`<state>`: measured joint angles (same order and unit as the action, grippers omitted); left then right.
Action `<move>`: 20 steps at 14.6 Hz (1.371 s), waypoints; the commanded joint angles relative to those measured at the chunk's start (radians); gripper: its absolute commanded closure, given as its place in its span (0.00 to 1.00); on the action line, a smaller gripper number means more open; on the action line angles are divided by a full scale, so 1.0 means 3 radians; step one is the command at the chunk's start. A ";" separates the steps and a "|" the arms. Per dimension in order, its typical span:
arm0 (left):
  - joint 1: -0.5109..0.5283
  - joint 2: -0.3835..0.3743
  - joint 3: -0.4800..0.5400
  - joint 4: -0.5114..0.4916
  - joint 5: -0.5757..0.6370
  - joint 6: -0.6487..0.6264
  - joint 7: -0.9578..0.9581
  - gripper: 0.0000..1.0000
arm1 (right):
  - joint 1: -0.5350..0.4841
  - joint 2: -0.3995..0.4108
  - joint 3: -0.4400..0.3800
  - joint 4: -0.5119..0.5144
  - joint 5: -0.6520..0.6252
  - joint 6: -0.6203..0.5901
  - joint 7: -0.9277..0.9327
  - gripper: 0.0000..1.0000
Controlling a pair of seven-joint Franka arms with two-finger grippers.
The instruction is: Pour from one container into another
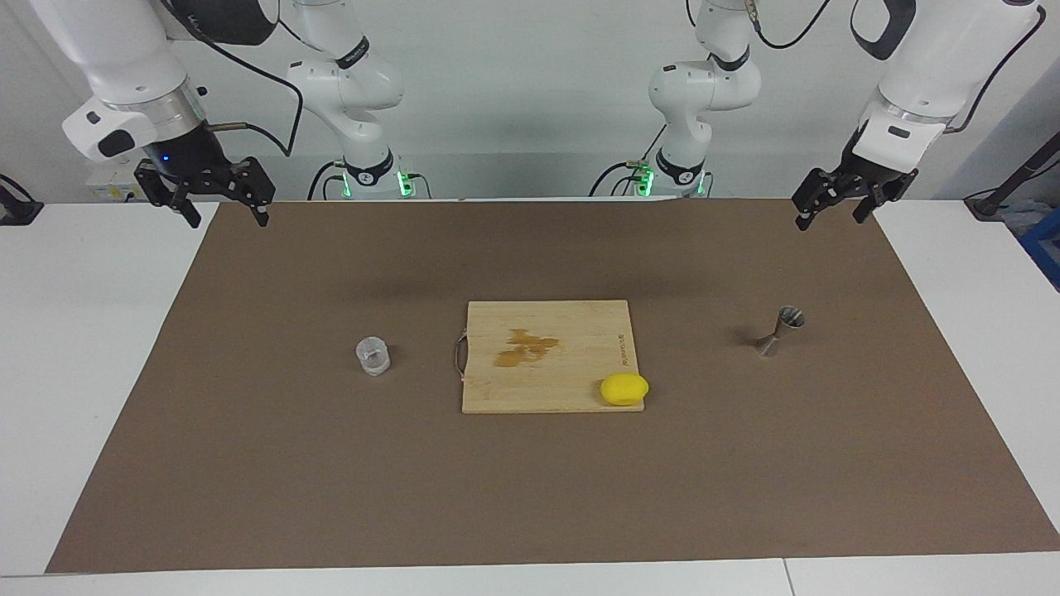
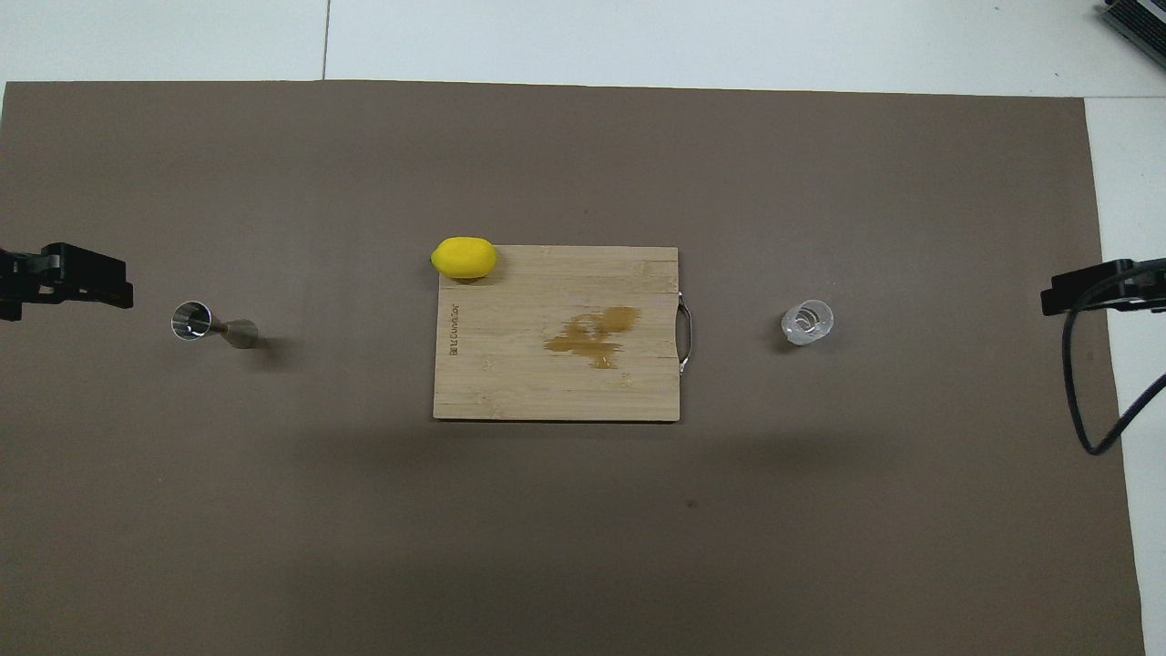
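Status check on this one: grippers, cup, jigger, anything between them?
Left gripper and right gripper open, raised, empty. Glass cup and jigger upright, untouched. Cutting board with lemon between them.

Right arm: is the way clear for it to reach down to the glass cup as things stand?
Probably yes. The right gripper hangs open at its own end; the glass cup stands alone on the mat, apart from the cutting board.

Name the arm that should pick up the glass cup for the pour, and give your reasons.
Right. The glass cup stands upright at the right arm's end of the mat, beside the cutting board. The right gripper hangs open, empty, at that end. The left gripper, also open, hangs nearer the jigger.
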<state>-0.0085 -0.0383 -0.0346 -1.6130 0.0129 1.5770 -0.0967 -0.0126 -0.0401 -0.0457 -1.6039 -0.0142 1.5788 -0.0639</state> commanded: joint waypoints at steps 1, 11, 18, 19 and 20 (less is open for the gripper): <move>-0.0028 -0.0031 0.0023 -0.0028 -0.0007 -0.0026 0.0072 0.00 | -0.0030 -0.0091 0.0019 -0.0120 -0.0009 0.0060 -0.0048 0.00; -0.0028 -0.0051 0.0018 -0.0089 -0.0007 0.0025 0.0097 0.00 | -0.0035 -0.0086 0.0024 -0.0125 0.0001 0.0101 0.0110 0.00; -0.0074 -0.0383 0.0003 -0.1038 -0.0007 0.0939 0.0092 0.00 | -0.0116 -0.0066 0.0019 -0.0288 0.0481 0.0290 0.1188 0.00; -0.0104 -0.0419 0.0003 -0.1177 -0.0007 0.1047 0.0092 0.00 | -0.0137 -0.0066 0.0019 -0.0339 0.0588 0.0371 0.1331 0.00; -0.0125 -0.0419 -0.0002 -0.1264 -0.0007 0.1109 0.0097 0.00 | -0.0137 -0.0071 0.0019 -0.0421 0.0660 0.0428 0.1434 0.00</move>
<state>-0.0228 -0.0950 -0.0405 -1.8661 0.0129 1.8337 -0.0787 -0.0312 -0.0410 -0.0459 -1.6674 0.1290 1.6575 0.2926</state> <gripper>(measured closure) 0.000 0.000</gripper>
